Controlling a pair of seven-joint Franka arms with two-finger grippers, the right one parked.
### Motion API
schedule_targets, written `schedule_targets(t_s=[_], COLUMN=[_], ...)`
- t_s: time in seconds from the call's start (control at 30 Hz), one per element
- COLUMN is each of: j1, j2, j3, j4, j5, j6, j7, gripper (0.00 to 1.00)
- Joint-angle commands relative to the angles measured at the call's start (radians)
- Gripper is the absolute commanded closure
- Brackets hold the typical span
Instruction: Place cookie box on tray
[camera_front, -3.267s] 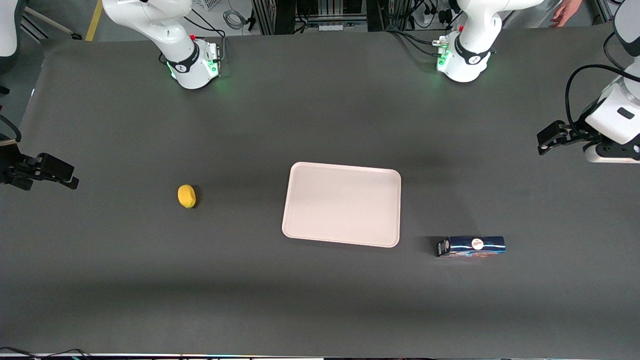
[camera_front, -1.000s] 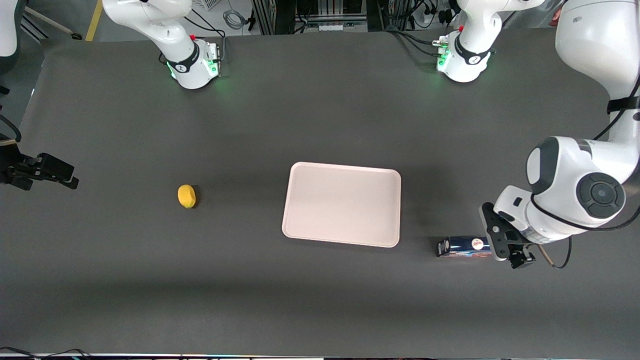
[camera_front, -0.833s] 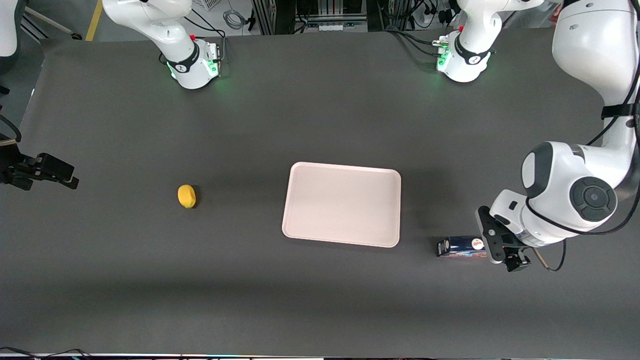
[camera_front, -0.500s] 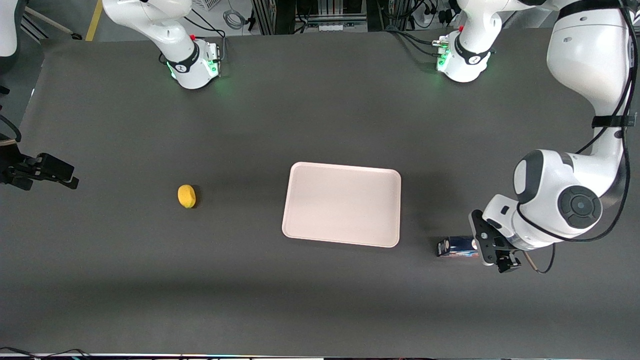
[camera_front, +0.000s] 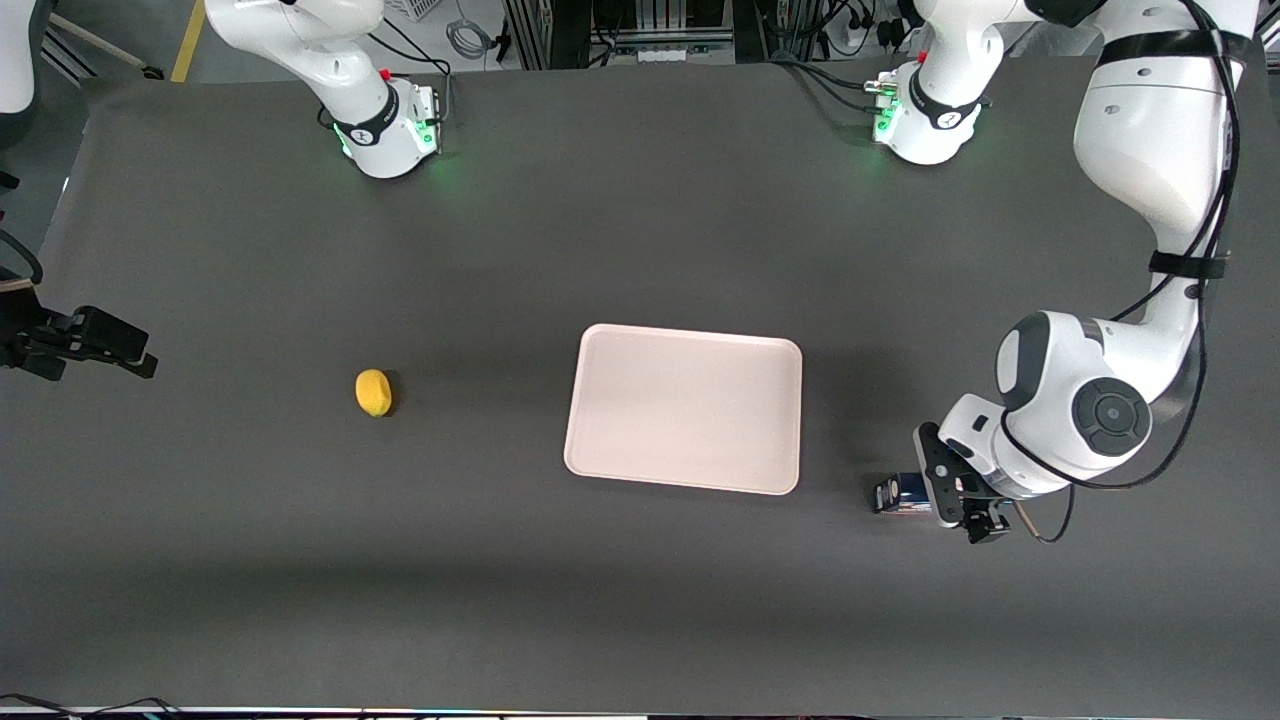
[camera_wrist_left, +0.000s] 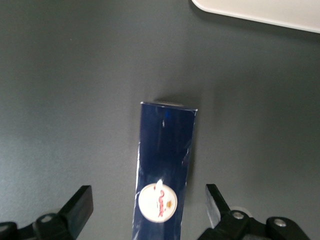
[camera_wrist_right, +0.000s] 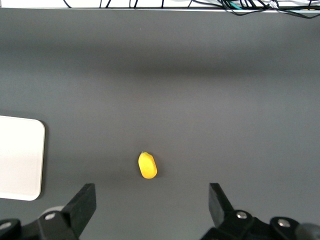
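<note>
A robotics lab: white robot arms (camera_front: 1120, 300) bolted to a dark-covered bench (camera_front: 600, 230), cables (camera_front: 470, 35) and equipment racks along its far edge.

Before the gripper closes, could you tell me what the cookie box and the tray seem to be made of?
The cookie box, lying on the table between the open gripper's fingers, looks like glossy printed cardboard: sharp folded edges, faint sheen and creases. The tray looks like smooth matte plastic: moulded rounded corners, low rim, uniform pale colour.

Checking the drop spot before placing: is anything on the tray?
Nothing shows on the tray. The box lies on the table beside it, between the open claw's fingers. What lies under the tray cannot be seen.
</note>
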Motion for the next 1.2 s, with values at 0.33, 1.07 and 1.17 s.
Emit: schedule_targets(t_s=[0.33, 1.07, 1.17], j1=[0.019, 0.018, 0.018], j2=[-0.005, 0.018, 0.018], j3=[-0.005, -0.005, -0.005], j4=[-0.089, -0.080, -0.078], j5=[-0.005, -0.005, -0.005], j6=[0.111, 0.138, 0.138], j7=[0.026, 0.020, 0.020], gripper=[0.00, 0.53, 0.54])
